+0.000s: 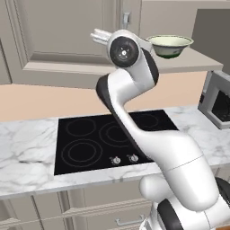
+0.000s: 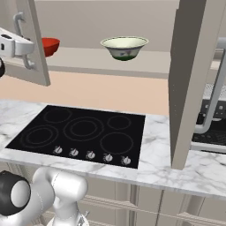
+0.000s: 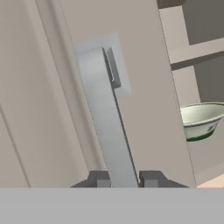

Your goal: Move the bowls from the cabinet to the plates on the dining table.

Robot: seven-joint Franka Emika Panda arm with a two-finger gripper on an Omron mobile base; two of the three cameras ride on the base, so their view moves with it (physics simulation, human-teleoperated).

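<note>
Bowls on open cabinet (image 2: 31,53) shelf: cream-green bowl (image 2: 124,47) mid-shelf, red bowl (image 2: 49,46) behind left door. Gripper (image 3: 124,180) fingers straddle the door's metal handle (image 3: 105,127); gripping or released, cannot tell.
</note>
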